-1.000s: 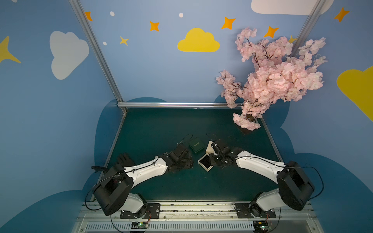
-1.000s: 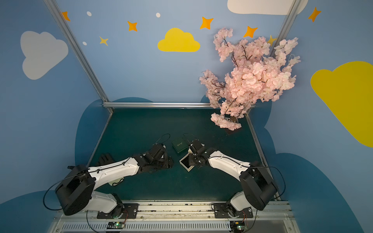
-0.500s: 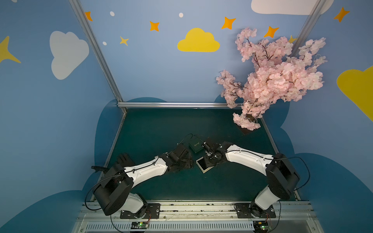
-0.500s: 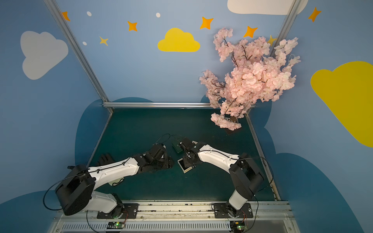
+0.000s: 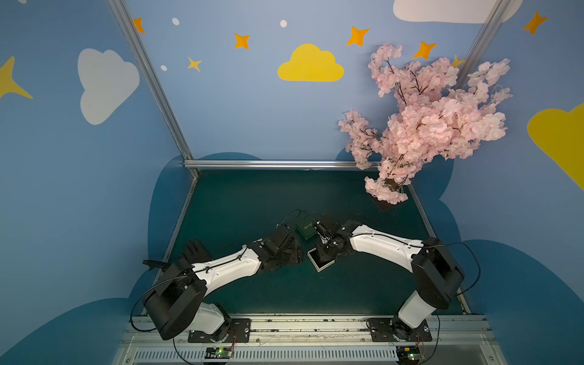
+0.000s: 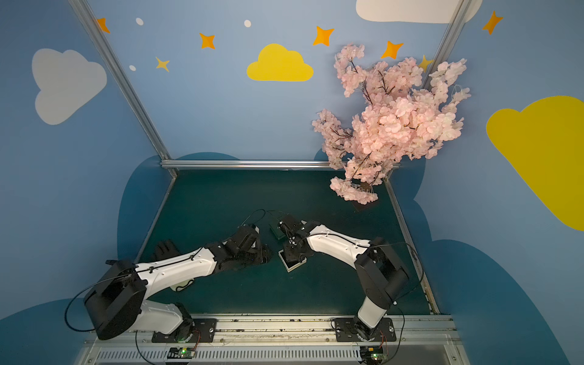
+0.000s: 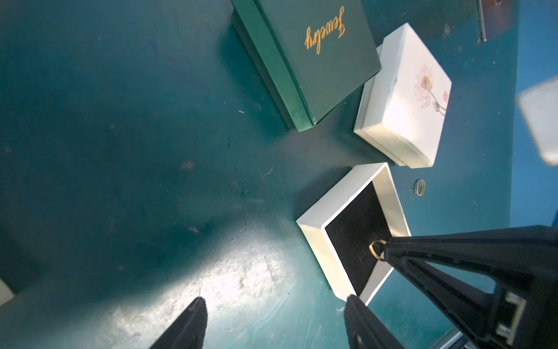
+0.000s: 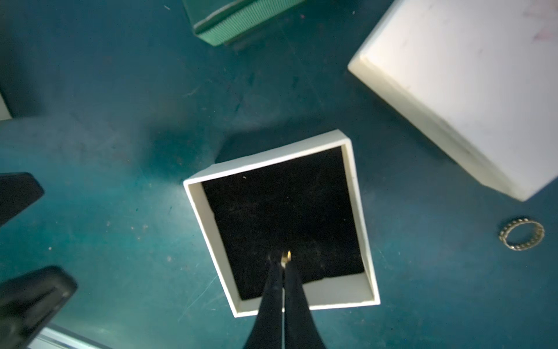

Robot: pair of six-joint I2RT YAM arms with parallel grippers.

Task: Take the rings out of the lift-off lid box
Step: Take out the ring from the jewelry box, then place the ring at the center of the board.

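Over white box (image 8: 332, 291): right jaws pinch thin shiny gold-glinting ring (image 8: 285, 257); left jaws apart, empty.

I work inside a robot lab cell dressed up as a playful stage set. Blue walls (image 5: 252, 120) painted with a yellow cloud (image 5: 310, 64) and orange stars (image 5: 241, 40) close me in, held by bare aluminium frame posts (image 5: 151, 79). My worktop is a dark green mat (image 5: 252, 202) with an artificial pink blossom tree (image 5: 436, 120) in its far corner. My arms stand on black base plates (image 5: 243, 330) bolted to a metal rail (image 5: 316, 327), beside small circuit boards (image 5: 219, 352) with green lights.
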